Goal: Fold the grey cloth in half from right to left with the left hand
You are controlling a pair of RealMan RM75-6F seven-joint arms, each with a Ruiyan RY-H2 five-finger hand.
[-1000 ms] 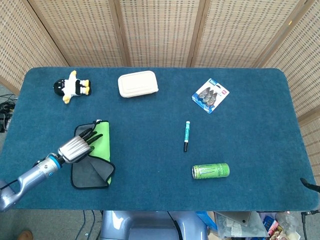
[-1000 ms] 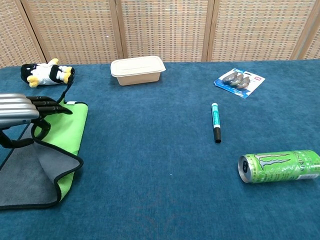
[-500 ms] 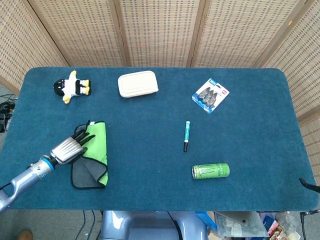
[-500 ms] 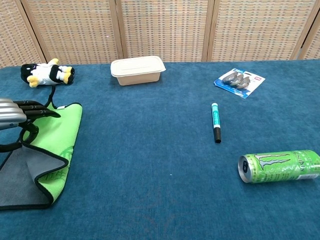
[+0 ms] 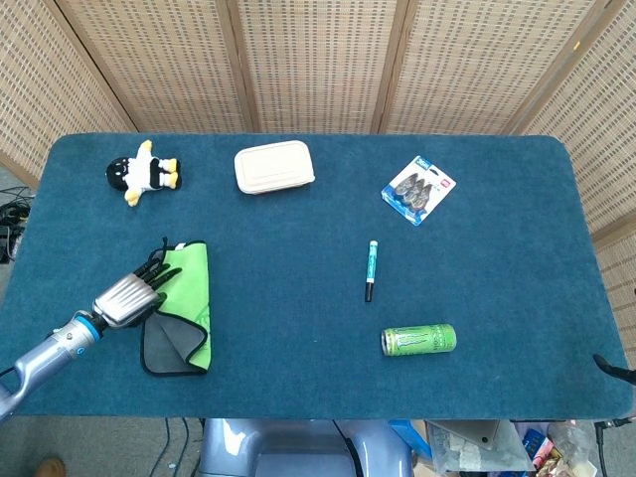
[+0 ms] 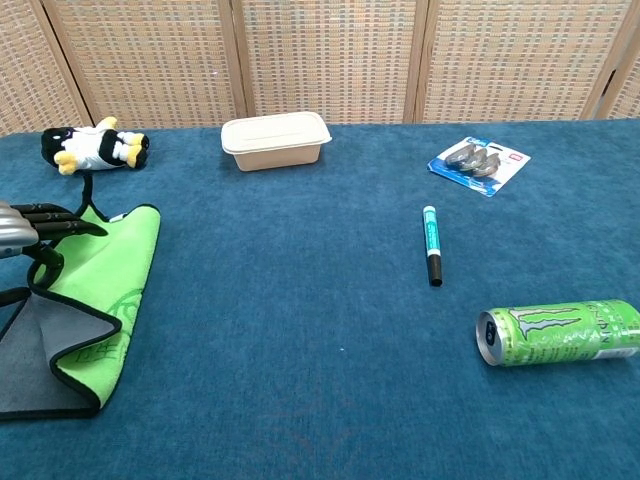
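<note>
Wicker screens stand behind the blue surface (image 5: pixel 298 248), where my left hand (image 5: pixel 127 295) sits near the front left edge, fingers closed on the edge of the grey cloth (image 5: pixel 164 343), which lies doubled over with its green underside (image 6: pixel 110 280) turned up. Farther back lie a toy penguin (image 5: pixel 141 173) and a beige lidded box (image 5: pixel 273 166); to the right are a blister pack (image 5: pixel 419 189), a marker (image 5: pixel 371 269) and a green can (image 5: pixel 418 340) on its side. Only the head view shows a bit of my right hand, at the right edge.

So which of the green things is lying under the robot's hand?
The folded cloth, green-backed, under the left hand; the green can lies far off.
</note>
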